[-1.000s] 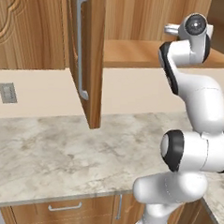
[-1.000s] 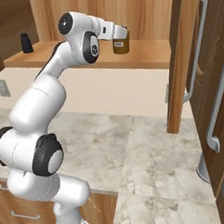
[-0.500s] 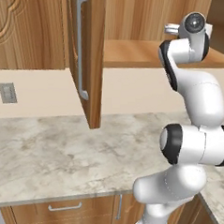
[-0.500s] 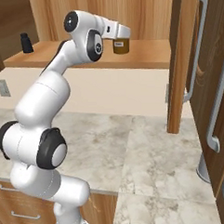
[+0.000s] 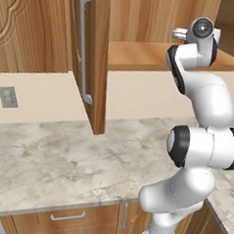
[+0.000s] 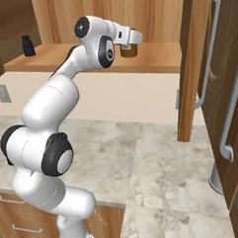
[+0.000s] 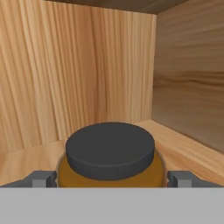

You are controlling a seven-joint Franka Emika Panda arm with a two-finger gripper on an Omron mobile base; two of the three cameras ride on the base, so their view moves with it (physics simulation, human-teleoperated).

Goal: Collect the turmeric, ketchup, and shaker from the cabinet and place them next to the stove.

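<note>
Nearest in the hand view, the two dark fingertips (image 7: pixel 43 179) of the claw (image 7: pixel 111 179) stand spread wide, one on each side of the turmeric (image 7: pixel 110 159), a squat jar with a flat dark lid and orange-brown contents; the jaws are open and not yet pressing on the glass. The jar sits on the wooden shelf (image 6: pixel 157 57) inside the cabinet (image 6: pixel 189 63), toward the shelf's middle and set back from its front edge, with the cabinet's back wall and side wall behind it. In the right base view the claw (image 6: pixel 129 38) reaches in level with the jar (image 6: pixel 129 50), just above the shelf board. The step in hand looks like the grasp of this first item. To do it well, keep the jar centred between the fingers, sink low enough to take the glass body rather than the lid rim, then close evenly so it does not skid toward the back wall. Farther along the shelf, near its left end, stands a small dark container (image 6: pixel 27 45), too small to identify.
</note>
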